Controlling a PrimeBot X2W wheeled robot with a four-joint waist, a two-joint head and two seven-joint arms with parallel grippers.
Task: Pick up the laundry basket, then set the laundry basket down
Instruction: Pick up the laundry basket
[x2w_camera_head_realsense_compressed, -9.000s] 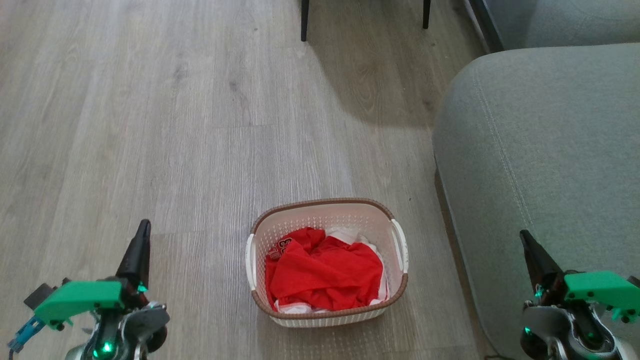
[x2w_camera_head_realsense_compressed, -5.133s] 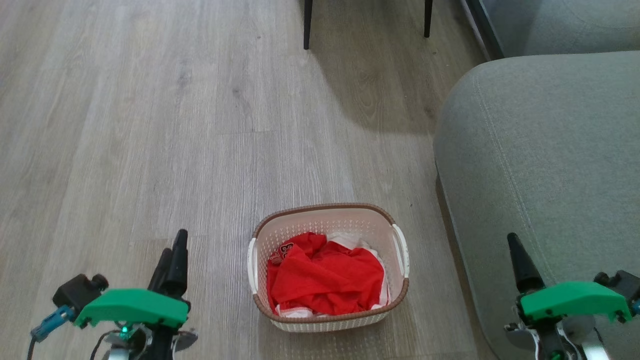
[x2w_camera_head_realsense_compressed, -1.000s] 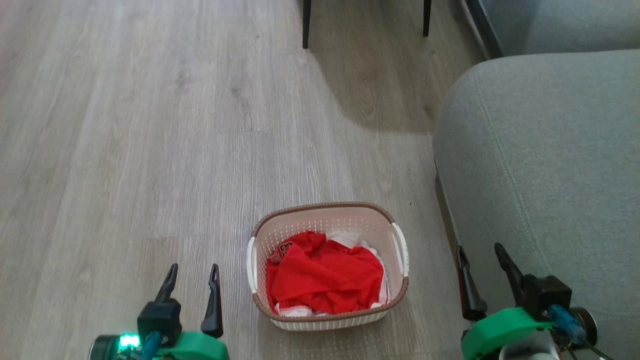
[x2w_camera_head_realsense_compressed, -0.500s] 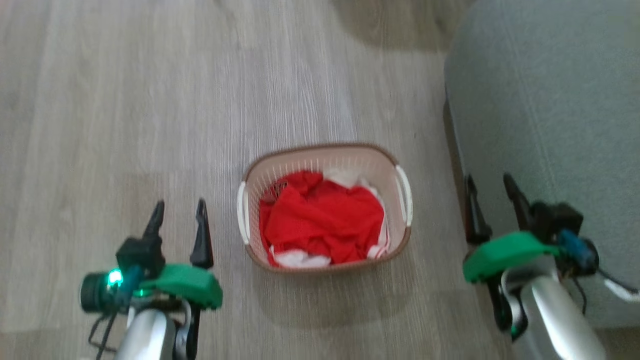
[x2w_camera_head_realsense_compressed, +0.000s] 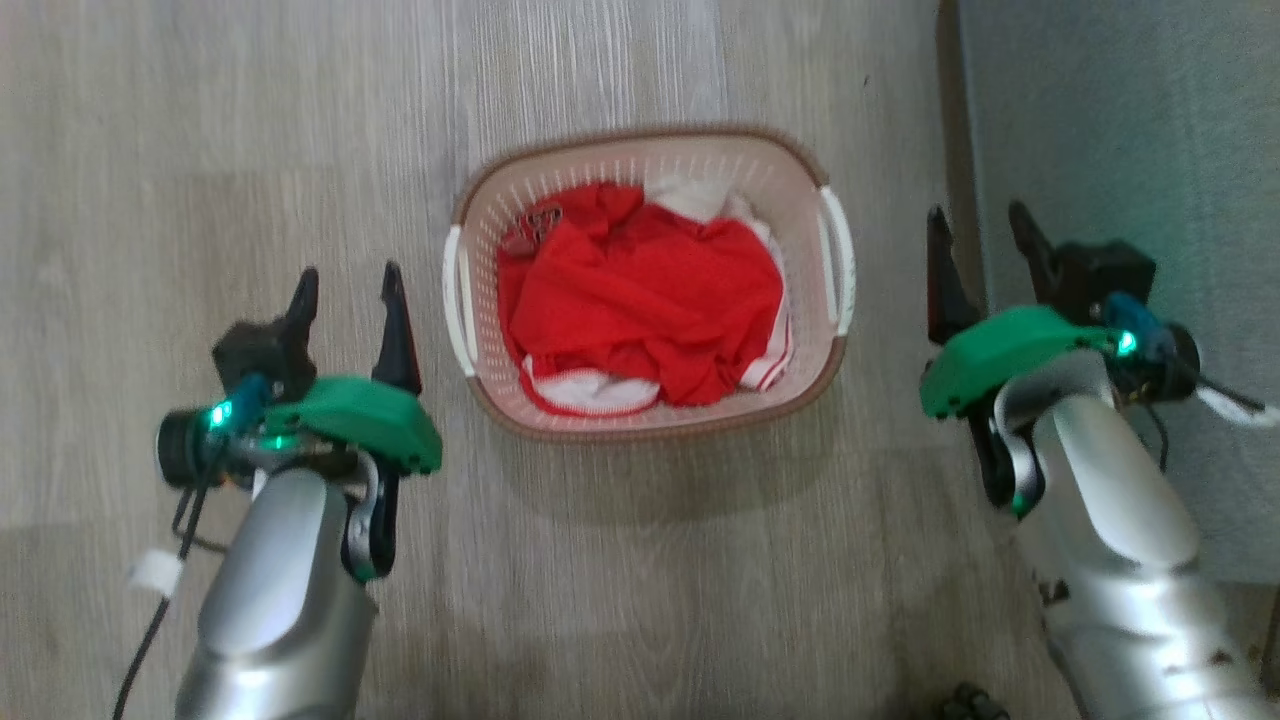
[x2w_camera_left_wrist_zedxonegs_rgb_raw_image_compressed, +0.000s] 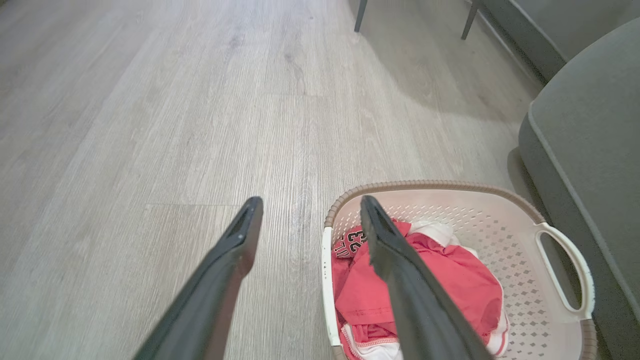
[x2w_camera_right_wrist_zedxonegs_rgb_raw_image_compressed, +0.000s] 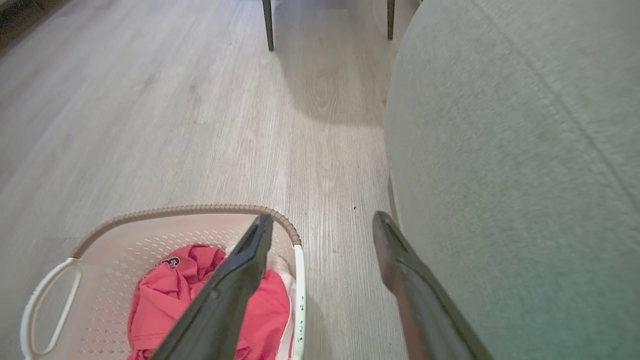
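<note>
We are seeing the cream, brown-rimmed laundry basket (x2w_camera_head_realsense_compressed: 640, 428) holding red clothes (x2w_camera_head_realsense_compressed: 640, 300); left gripper (x2w_camera_head_realsense_compressed: 347, 275) and right gripper (x2w_camera_head_realsense_compressed: 977, 215) jaws are standing spread, empty.

The cream perforated laundry basket (x2w_camera_head_realsense_compressed: 650, 410), brown-rimmed, sits upright on the floor holding red-and-white clothes.

Left hand (x2w_camera_left_wrist_zedxonegs_rgb_raw_image_compressed: 311, 202) spread, beside laundry basket (x2w_camera_left_wrist_zedxonegs_rgb_raw_image_compressed: 430, 185) (red clothes (x2w_camera_left_wrist_zedxonegs_rgb_raw_image_compressed: 462, 285) inside).

Soft even light, slight motion blur in head view, faint shadow below laundry basket (x2w_camera_head_realsense_compressed: 640, 133), wide-angle stretch at wrist-view edges.
</note>
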